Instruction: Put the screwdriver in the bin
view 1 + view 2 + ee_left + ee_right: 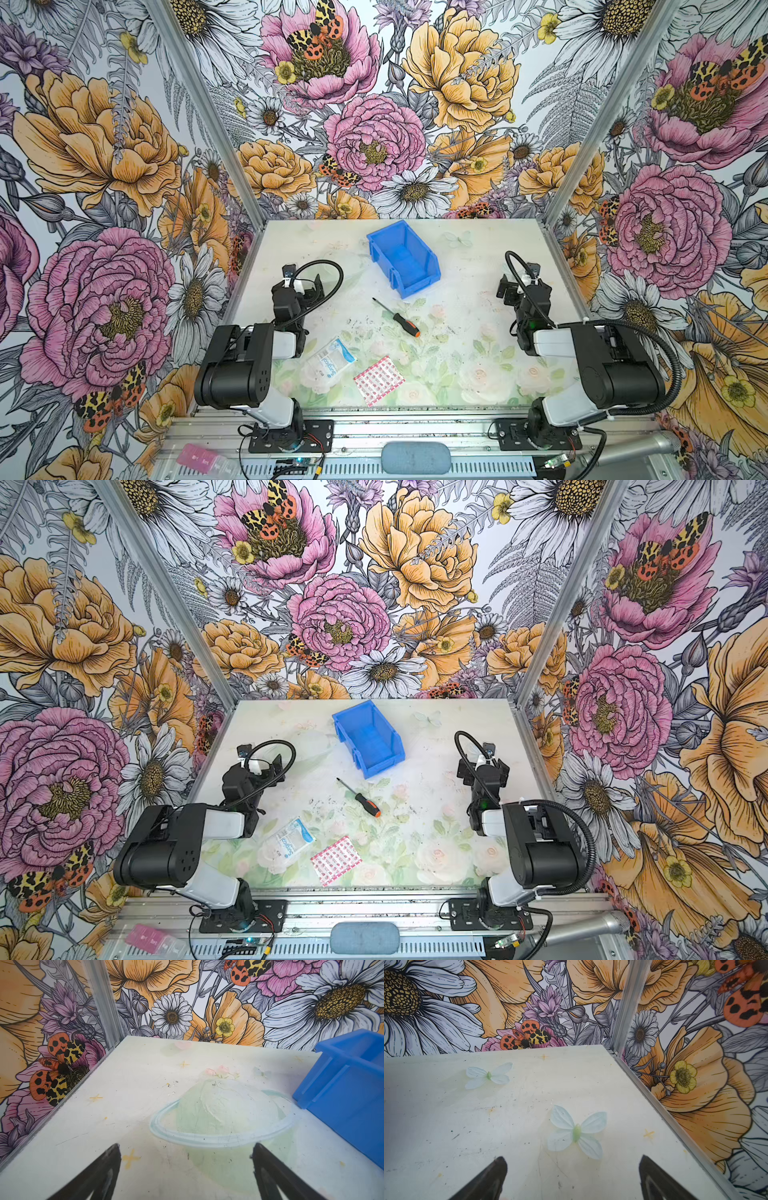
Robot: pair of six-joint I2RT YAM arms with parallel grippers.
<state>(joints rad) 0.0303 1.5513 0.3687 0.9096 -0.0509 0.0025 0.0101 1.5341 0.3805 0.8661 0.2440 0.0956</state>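
We see the screwdriver lying on the table near the bin.
Our left gripper and right gripper have fingers spread wide, holding nothing.

The pale table, printed with faint roses and scuffed with dark specks, carries a white packet with blue print, lying flat near its front left. Near it, toward the middle and not touching, lies a pink-checked sheet. Both show in both top views. Floral walls stand on three sides. On the metal frame in front of the table rest a pink box and a grey pad. The right wrist view shows a pale butterfly print on the table.
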